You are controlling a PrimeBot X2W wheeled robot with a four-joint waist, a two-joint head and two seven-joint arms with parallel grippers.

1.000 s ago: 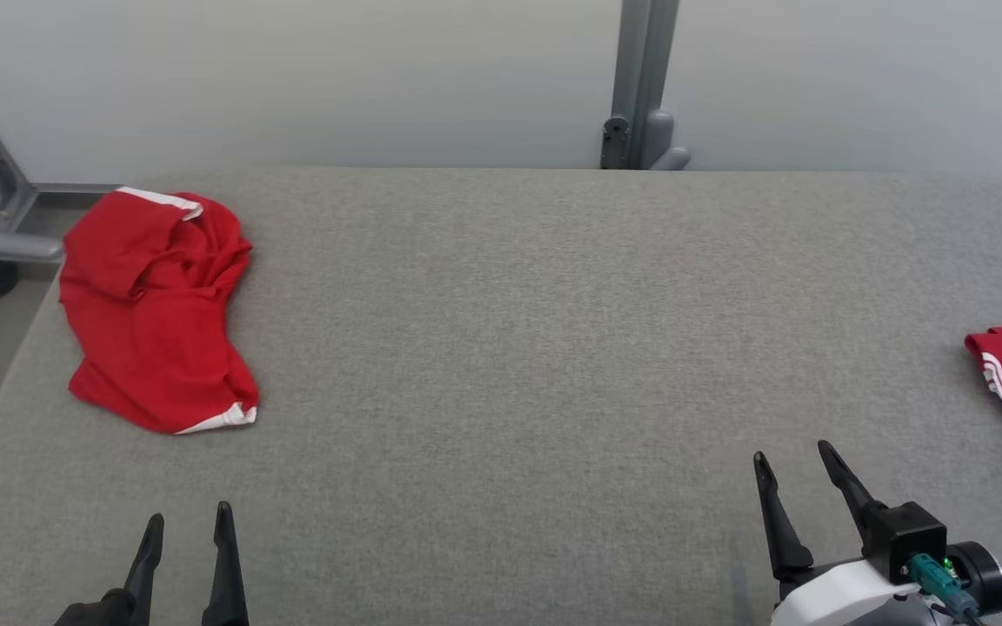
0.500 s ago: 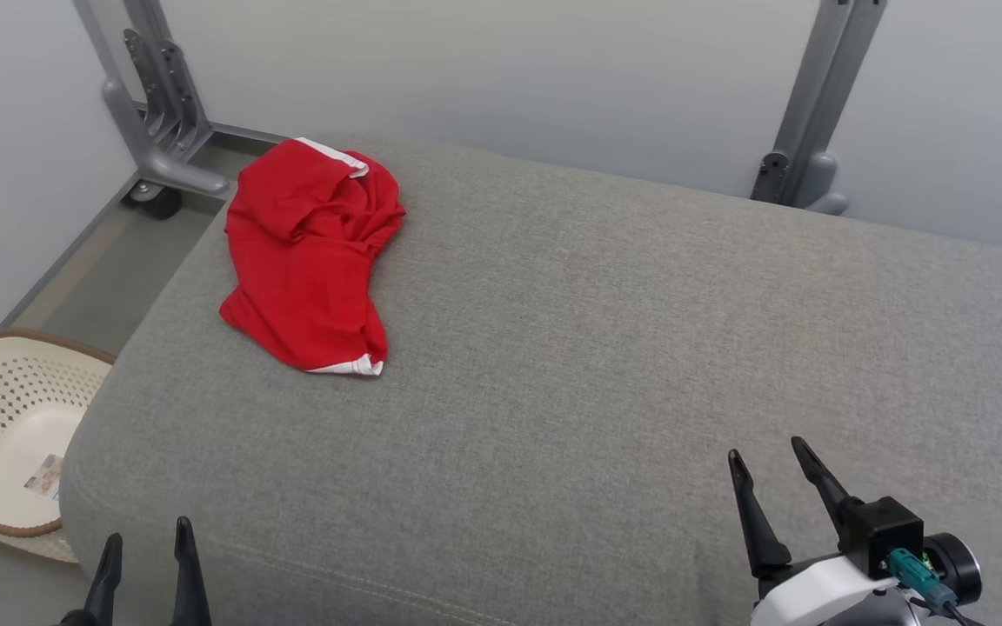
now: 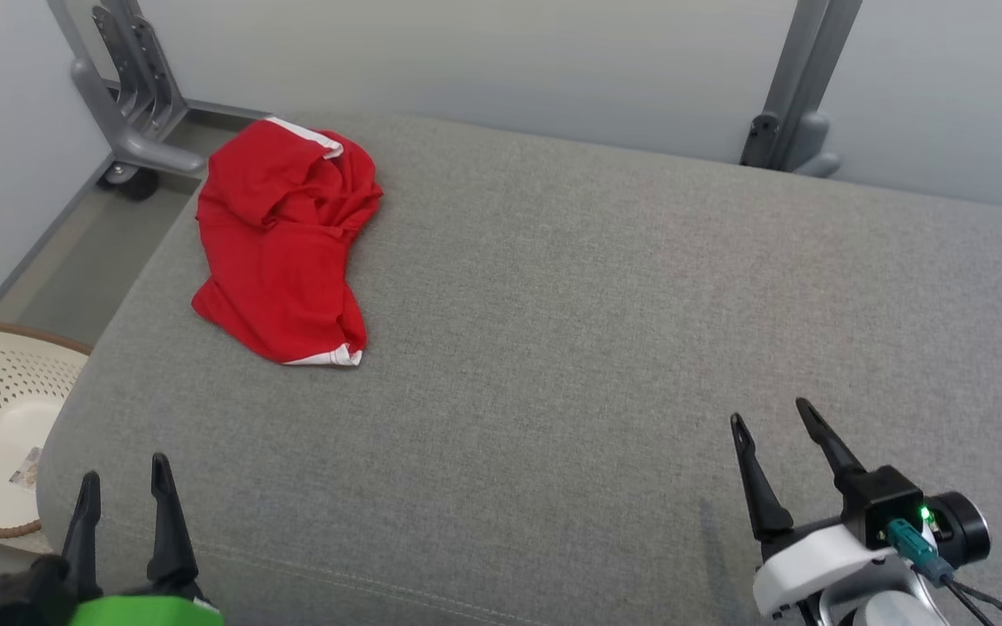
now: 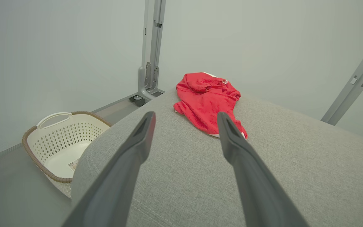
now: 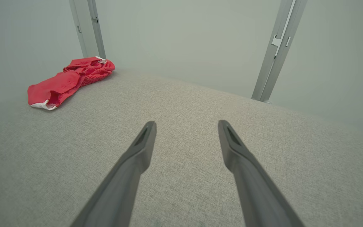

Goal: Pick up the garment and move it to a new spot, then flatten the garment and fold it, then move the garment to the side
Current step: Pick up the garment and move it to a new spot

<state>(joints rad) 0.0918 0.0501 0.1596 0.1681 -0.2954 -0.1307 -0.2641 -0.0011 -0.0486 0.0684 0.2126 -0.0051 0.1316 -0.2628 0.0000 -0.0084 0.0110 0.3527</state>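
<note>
Well apart from both parted jaws, crumpled red garment (image 3: 279, 243), nearer left

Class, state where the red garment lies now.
Head view: the red garment lies crumpled on the grey cushion, far left corner, beside the metal frame leg.

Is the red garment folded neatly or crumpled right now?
Crumpled. The red garment lies in a wrinkled, uneven heap near the far left corner of the grey cushion, its far end bunched into creases.
</note>
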